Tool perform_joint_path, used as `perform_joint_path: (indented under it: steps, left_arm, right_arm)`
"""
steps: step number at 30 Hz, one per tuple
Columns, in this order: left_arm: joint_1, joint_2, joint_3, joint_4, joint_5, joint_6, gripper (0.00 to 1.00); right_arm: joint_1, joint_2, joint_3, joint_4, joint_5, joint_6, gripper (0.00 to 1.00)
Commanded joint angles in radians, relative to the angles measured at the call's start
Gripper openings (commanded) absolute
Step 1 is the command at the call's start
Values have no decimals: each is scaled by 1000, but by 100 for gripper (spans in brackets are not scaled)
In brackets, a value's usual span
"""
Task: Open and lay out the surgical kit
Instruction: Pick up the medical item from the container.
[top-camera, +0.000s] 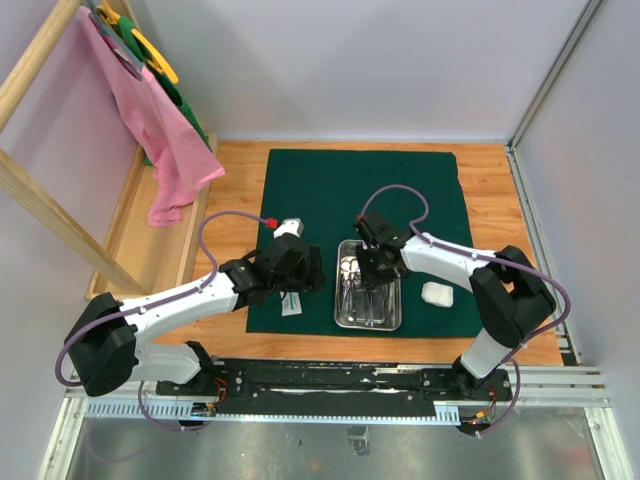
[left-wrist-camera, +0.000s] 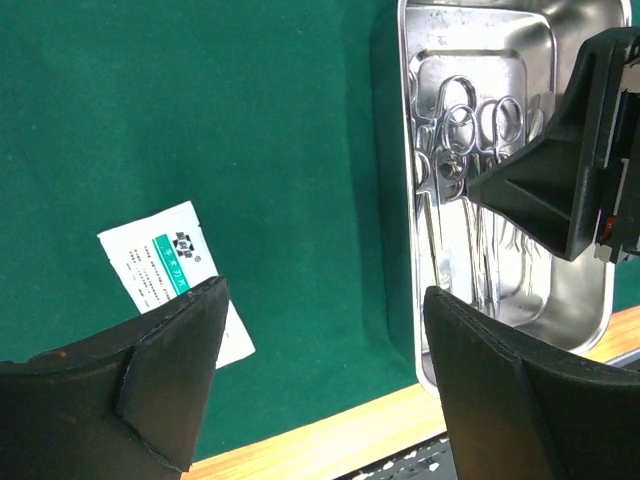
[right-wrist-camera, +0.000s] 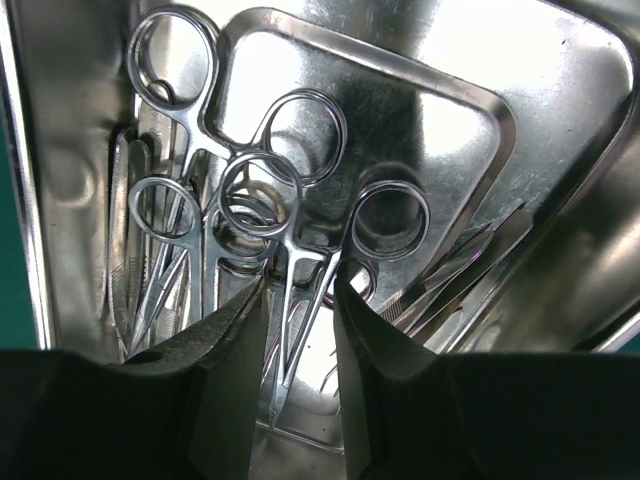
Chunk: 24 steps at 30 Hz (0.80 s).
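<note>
Wooden tabletop (top-camera: 500, 180) carries the whole kit, and the dark green cloth wrap (top-camera: 360, 190) lies on it fully unfolded and flat. I judge this serves as the field on which every piece must be laid.

On the near part of the cloth stands the rectangular shiny steel tray (top-camera: 368, 325). It has the slim steel scissor-like clamps (right-wrist-camera: 290, 200) and tweezers inside, heaped over each other with their ring handles toward the far end. So the instruments are not yet laid out.

The right gripper (right-wrist-camera: 300, 285) is lowered into the tray. Its jaws stand narrow, one on each side of the shanks of one clamp, just below the rings. I cannot tell if they press on the steel or not. I think this place is chosen because the shanks there are thin and lie a little free from the others.

The left gripper (left-wrist-camera: 325, 295) hangs over bare cloth between the tray and the packet, released wide and grasping nothing.

The small white packet (left-wrist-camera: 165, 265) lies flat at the near left edge of the cloth. The white gauze wad (top-camera: 437, 293) lies just right of the tray. Both appear laid out, each on its own side.
</note>
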<state>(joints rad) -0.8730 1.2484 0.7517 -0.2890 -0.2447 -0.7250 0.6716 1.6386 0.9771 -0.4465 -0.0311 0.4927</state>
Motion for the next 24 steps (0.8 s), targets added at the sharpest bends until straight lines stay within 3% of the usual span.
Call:
perform_joint_path:
  steps: [1, 6, 13, 17, 24]
  left_arm:
    - [-4, 4, 5, 28, 8, 10, 83]
    - [-4, 0, 1, 31, 10, 9, 83]
    - [-3, 3, 0, 28, 12, 12, 83]
    - [-3, 0, 3, 26, 9, 12, 83]
    - [-3, -12, 16, 15, -1, 15, 83]
  right_arm:
    - [-9, 22, -25, -17, 28, 8, 33]
    - [-10, 32, -40, -9, 38, 13, 32]
    - [-10, 38, -35, 2, 37, 8, 9]
    - [-9, -19, -12, -31, 46, 0, 5]
    - [-9, -133, 70, -119, 70, -22, 5]
